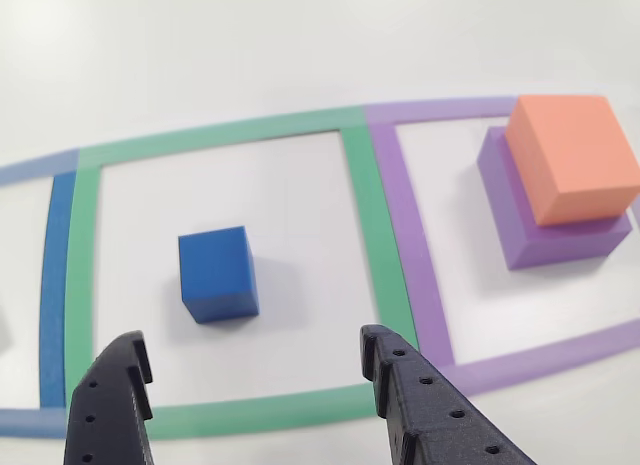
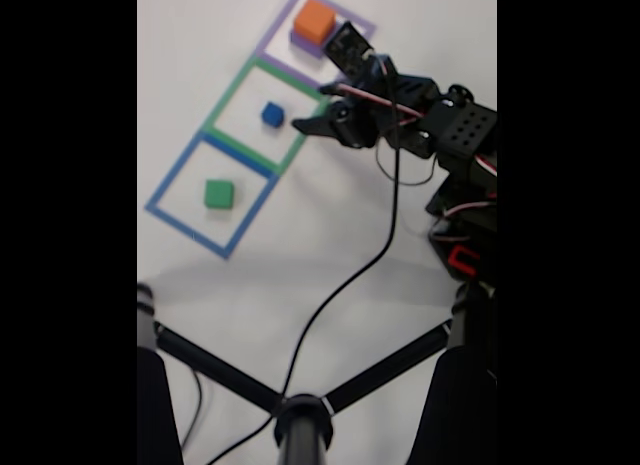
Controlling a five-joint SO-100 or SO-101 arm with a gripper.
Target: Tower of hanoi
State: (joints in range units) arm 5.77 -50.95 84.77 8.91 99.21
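White tabletop (image 1: 250, 45) carried three taped squares side by side: a blue-outlined one (image 2: 165, 185), a green-outlined one (image 1: 360, 195) and a purple-outlined one (image 1: 420, 255). In the other view, a small blue cube (image 1: 217, 274) sat near the middle of the green square, and at the far right an orange block (image 1: 572, 155) rested on a larger purple block (image 1: 545, 230) inside the purple square. The fixed view showed a green cube (image 2: 218, 193) within the blue square. The gripper (image 1: 255, 370) hovered at the near edge of the green square, spread wide and holding nothing, apart from the blue cube.
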